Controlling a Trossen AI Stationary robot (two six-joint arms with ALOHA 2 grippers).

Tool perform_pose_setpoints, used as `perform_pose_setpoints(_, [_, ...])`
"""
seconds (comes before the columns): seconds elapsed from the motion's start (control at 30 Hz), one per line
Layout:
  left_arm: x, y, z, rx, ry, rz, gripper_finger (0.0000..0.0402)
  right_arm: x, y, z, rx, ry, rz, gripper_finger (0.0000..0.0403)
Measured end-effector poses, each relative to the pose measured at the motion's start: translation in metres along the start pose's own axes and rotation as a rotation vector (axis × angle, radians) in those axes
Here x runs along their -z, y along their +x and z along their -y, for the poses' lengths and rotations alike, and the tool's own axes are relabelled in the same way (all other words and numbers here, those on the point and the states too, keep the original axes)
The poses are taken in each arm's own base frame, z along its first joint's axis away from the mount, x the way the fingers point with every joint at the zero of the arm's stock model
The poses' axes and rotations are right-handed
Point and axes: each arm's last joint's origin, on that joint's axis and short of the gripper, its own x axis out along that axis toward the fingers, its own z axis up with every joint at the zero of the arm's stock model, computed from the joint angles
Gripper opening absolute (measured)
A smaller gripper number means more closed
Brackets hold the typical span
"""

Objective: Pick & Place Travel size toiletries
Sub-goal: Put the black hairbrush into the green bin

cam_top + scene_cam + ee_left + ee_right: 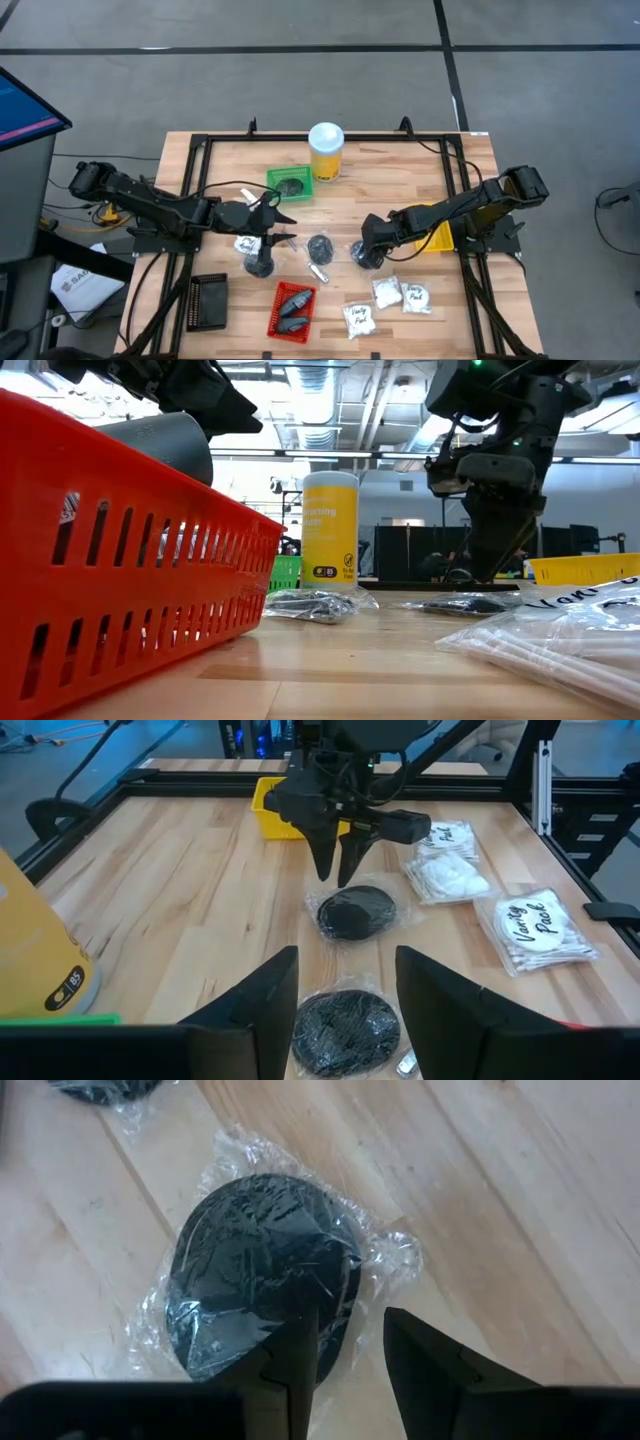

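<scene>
Plastic-wrapped dark puck (262, 1275) under narrowly parted right fingers (300, 1355); left fingers (268, 1000) wide, empty.

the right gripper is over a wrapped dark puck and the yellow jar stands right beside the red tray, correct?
Not quite. The jar stands beside the green tray, at the far side of the table; the red tray lies at the near edge. The high view shows this. The right gripper is indeed over the wrapped puck.

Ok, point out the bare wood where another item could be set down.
Free: the far right stretch between the yellow jar and the yellow tray, and the near left corner beside the black tray. Crowded: the middle, where both grippers hang over wrapped pucks, and the near right with the white sachets.
</scene>
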Motion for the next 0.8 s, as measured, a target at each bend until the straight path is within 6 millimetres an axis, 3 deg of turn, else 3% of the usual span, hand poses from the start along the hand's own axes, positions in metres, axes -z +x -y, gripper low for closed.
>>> perform_pose_setpoints(0.6, [-0.001,0.0,0.0,0.001,-0.001,0.006,0.0158,0.018,0.015,0.006,-0.033,0.049,-0.017,0.0105])
perform_pose_setpoints(0.7, [-0.001,0.0,0.0,0.001,-0.002,0.008,0.0158,0.018,0.015,0.006,-0.034,0.035,-0.018,0.0082])
perform_pose_setpoints(0.8, [-0.001,0.0,0.0,0.002,-0.002,0.009,0.0158,0.019,0.015,0.005,-0.037,0.01,-0.026,0.0027])
